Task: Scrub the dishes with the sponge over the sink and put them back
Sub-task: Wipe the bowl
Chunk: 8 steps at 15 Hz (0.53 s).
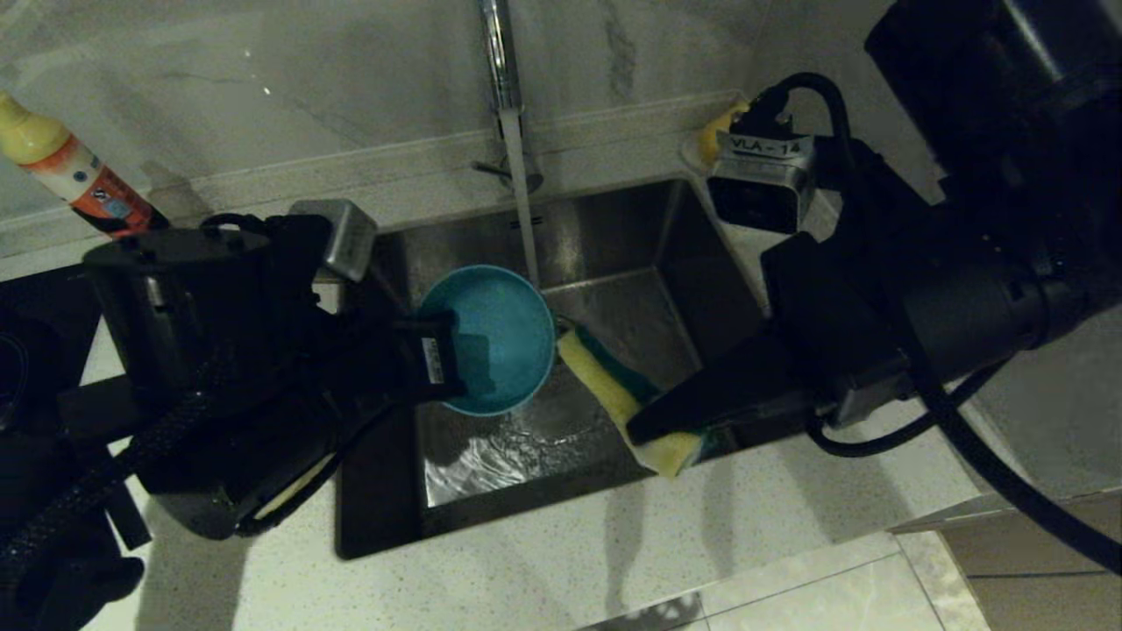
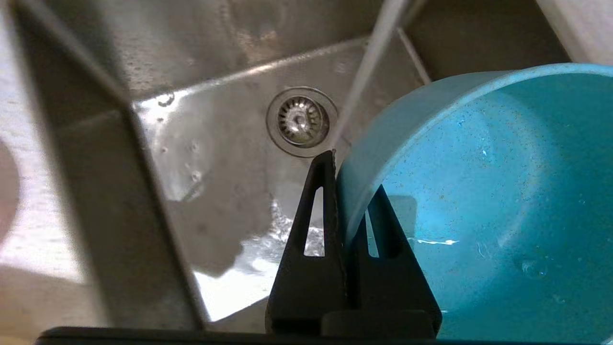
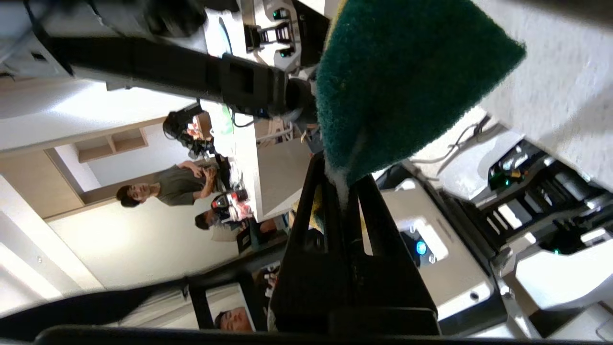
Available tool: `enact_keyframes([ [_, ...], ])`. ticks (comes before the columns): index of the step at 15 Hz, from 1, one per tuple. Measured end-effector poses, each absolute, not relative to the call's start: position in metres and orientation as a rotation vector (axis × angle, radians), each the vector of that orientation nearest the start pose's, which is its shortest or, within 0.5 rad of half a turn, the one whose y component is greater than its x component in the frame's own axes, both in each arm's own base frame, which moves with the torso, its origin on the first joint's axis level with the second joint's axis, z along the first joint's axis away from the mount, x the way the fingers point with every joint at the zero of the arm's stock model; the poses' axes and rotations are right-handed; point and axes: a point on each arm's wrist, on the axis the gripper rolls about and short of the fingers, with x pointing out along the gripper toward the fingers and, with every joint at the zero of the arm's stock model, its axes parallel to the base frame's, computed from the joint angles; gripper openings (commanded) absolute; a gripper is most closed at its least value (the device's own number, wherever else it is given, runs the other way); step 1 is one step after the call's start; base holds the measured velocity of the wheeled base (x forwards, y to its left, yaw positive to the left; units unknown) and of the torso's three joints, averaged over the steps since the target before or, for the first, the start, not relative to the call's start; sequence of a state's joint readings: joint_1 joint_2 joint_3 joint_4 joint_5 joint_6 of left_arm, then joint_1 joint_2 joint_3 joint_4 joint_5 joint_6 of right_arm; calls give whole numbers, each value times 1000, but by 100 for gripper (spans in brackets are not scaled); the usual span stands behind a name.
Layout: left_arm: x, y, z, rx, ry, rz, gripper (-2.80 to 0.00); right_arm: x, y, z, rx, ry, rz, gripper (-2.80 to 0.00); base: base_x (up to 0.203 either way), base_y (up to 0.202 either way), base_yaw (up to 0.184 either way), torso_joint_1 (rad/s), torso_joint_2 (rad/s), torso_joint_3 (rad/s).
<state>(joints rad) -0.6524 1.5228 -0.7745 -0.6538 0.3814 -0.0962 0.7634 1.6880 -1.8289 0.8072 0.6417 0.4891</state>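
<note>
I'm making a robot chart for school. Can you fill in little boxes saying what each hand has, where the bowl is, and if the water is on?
left hand: left gripper shut on the rim of the blue bowl
right hand: right gripper shut on the sponge
bowl: held tilted over the sink
sponge: beside the bowl, not clearly touching it
water: running from the tap, falling past the bowl's rim
drain: uncovered
</note>
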Motion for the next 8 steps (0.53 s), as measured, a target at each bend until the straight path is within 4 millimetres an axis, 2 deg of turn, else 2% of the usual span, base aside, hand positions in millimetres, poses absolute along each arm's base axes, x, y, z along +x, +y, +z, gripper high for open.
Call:
enact_keyframes([
  [4, 217, -174, 216, -37, 95, -237, -280, 202, 211, 338, 369, 1029, 1121, -280, 0, 0, 0, 0, 0, 0],
  [8, 221, -182, 212, -17, 98, -216, -280, 219, 223, 329, 373, 1012, 1060, -280, 0, 0, 0, 0, 0, 0],
])
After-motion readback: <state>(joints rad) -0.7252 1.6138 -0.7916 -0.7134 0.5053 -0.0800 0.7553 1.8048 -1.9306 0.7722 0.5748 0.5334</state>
